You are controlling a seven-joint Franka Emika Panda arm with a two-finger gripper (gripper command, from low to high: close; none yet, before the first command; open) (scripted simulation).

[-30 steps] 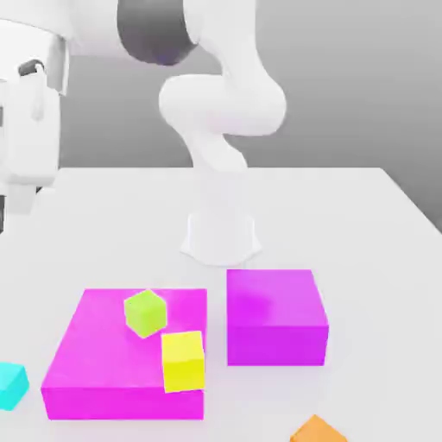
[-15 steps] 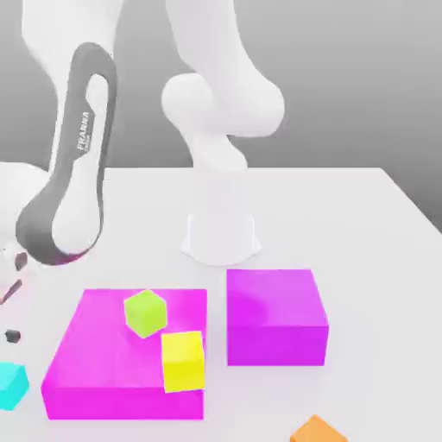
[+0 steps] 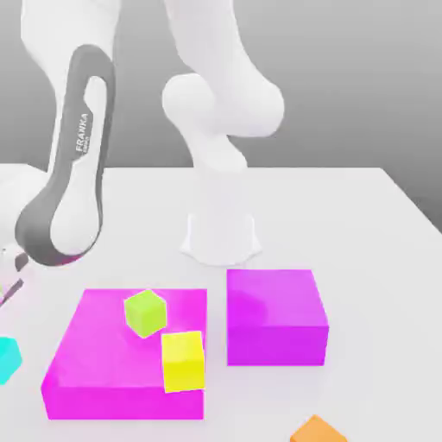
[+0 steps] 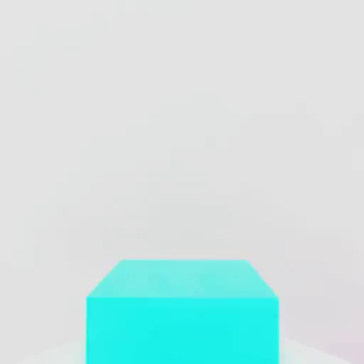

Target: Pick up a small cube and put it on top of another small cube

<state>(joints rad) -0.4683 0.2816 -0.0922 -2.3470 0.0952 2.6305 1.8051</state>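
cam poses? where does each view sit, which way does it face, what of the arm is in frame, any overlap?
Exterior view: off the arm, across the table from the robot base, facing it, angled down; shows the base, the arm's links and the magenta blocks.
Hand view: on the hand, looking along it at the white table surface, with the cyan cube close in front.
Shared: the cyan cube, which sits at the exterior view's left edge, below the arm's lowered end.
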